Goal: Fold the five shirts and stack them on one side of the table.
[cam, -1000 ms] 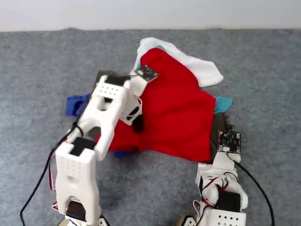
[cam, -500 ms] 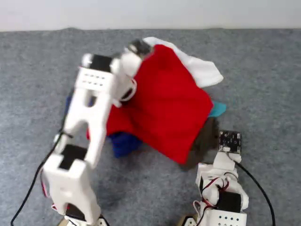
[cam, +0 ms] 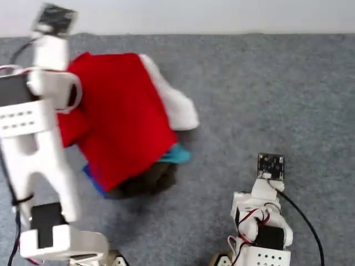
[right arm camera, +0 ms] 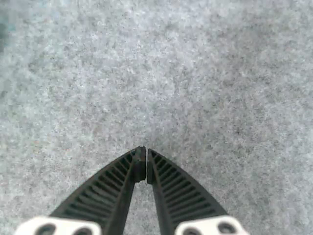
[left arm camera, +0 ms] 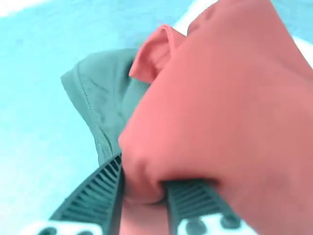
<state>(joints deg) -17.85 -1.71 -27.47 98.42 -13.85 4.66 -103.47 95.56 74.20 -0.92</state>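
Diagonally, red shirt slants far-left to near-right, in left jaws.

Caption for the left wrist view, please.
Left gripper shut on a bunched fold of the red shirt, with a dark shirt beside it.

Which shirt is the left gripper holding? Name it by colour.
The red shirt: the left gripper pinches a fold of it, while the white shirt, teal shirt and dark shirt move along beneath.

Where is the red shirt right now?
In the high view the red shirt is on the table's left side, lying over the white shirt, with a fold pinched in the left gripper.
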